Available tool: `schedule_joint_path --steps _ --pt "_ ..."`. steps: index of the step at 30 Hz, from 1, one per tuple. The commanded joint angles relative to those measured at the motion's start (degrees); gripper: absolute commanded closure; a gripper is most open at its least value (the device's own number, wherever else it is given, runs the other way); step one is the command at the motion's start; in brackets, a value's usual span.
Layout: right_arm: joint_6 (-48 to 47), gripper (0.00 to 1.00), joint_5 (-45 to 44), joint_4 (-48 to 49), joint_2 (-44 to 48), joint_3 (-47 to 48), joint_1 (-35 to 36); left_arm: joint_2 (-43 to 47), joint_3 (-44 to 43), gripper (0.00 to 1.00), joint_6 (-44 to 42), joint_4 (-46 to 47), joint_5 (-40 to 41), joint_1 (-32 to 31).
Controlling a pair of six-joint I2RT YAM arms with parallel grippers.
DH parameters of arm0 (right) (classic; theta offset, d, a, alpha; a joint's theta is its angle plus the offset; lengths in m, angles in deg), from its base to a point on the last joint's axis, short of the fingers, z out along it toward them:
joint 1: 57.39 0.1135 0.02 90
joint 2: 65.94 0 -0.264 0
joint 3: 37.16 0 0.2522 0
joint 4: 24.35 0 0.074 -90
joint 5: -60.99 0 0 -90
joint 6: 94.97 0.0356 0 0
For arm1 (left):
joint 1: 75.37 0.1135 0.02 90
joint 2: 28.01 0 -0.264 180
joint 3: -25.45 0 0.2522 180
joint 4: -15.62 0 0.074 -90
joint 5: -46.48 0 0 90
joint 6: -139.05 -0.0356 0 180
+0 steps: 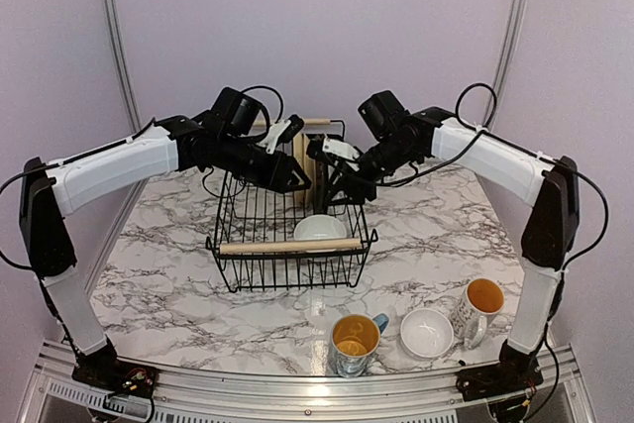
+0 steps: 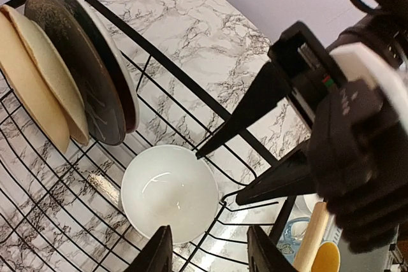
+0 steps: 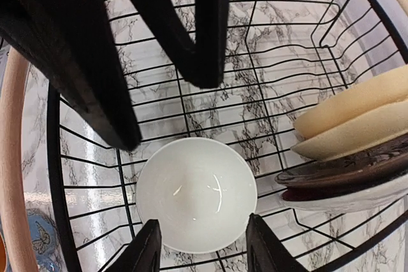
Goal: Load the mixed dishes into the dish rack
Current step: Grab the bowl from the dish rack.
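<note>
The black wire dish rack (image 1: 238,245) stands mid-table. Inside it a white bowl (image 1: 320,230) lies upright on the floor, and several plates (image 1: 300,167) stand on edge at the back. My left gripper (image 1: 300,183) and right gripper (image 1: 339,188) hover close together above the rack's rear half, both open and empty. In the left wrist view the bowl (image 2: 169,192) sits below my left gripper (image 2: 210,254), with cream and dark plates (image 2: 70,74) at the upper left. From the right wrist, the bowl (image 3: 196,194) lies under my right gripper (image 3: 204,250), plates (image 3: 357,132) to the right.
Near the table's front edge stand a blue-handled mug with yellow inside (image 1: 354,341), a second white bowl (image 1: 427,332) and a white mug with yellow inside (image 1: 479,304). A wooden rod handle (image 1: 287,246) spans the rack's near rim.
</note>
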Motion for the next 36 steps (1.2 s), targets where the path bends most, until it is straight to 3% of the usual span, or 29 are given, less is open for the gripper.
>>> schedule_joint_path --steps 1,11,24,36 --pt "2.80 0.55 2.52 -0.65 6.11 -1.40 -5.37 -5.64 -5.83 0.58 -7.27 -10.69 4.73 -3.42" --pt "6.85 0.51 2.57 5.22 16.07 -13.11 -13.81 -16.25 -14.94 0.58 -13.54 -18.99 14.63 -10.29" --pt "9.10 0.49 3.21 8.73 19.19 -19.63 -14.53 -22.87 -20.41 0.56 -22.38 -23.09 21.25 -14.64" --pt "9.51 0.48 3.90 9.20 18.44 -20.33 -14.53 -29.44 -27.65 0.59 -27.99 -27.96 13.71 -13.85"
